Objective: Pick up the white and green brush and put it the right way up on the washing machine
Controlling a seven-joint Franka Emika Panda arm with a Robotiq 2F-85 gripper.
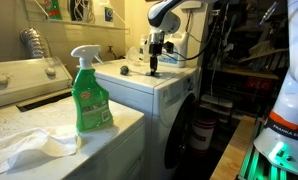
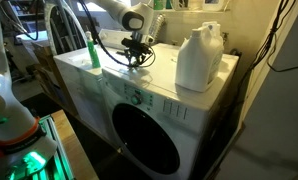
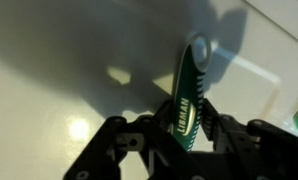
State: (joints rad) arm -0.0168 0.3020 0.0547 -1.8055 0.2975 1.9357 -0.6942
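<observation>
**Wrist view.** You see the white and green brush as glossy dark-green plastic with white printed lettering, paler at its 12 o'clock end. At 6 o'clock, the pincer has matt black fingers; you cannot tell whether they are plastic or coated metal. The washing machine, serving as table, shows smooth, glossy white paint that mirrors lamp spots.

**Exterior views.** Its door is dark and shiny. At 3 o'clock from the pincer, the jug is dull white plastic. The spray bottle is translucent green plastic. At 8 o'clock from it, the cloth looks soft, crumpled and white.
</observation>
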